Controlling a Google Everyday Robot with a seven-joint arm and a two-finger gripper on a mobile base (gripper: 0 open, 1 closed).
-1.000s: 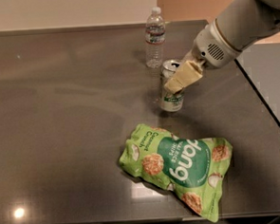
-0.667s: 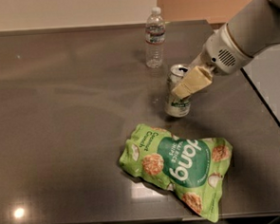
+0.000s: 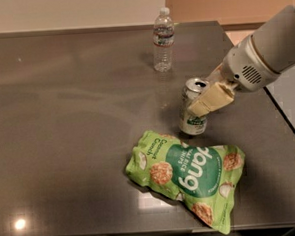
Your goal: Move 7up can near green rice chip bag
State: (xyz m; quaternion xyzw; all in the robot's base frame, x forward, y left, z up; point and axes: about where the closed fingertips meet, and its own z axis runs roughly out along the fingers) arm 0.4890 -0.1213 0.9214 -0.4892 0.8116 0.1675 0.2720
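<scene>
The 7up can point(image 3: 192, 121), silver-white with green markings, stands upright or just above the dark table point(image 3: 62, 120), right of centre. My gripper point(image 3: 198, 106) comes in from the right and is opening around the can's upper part; one cream finger point(image 3: 212, 99) shows in front of it, the other is hidden behind. The green rice chip bag point(image 3: 188, 173) lies flat just in front of the can, its top edge a short gap below the can's base.
A clear plastic water bottle point(image 3: 163, 39) stands upright at the back, behind the can. My white arm point(image 3: 264, 58) stretches over the table's right edge. The table's front edge runs just below the bag.
My gripper has carried the can to the right and toward the front, closer to the green bag. The bag and the bottle have not moved.
</scene>
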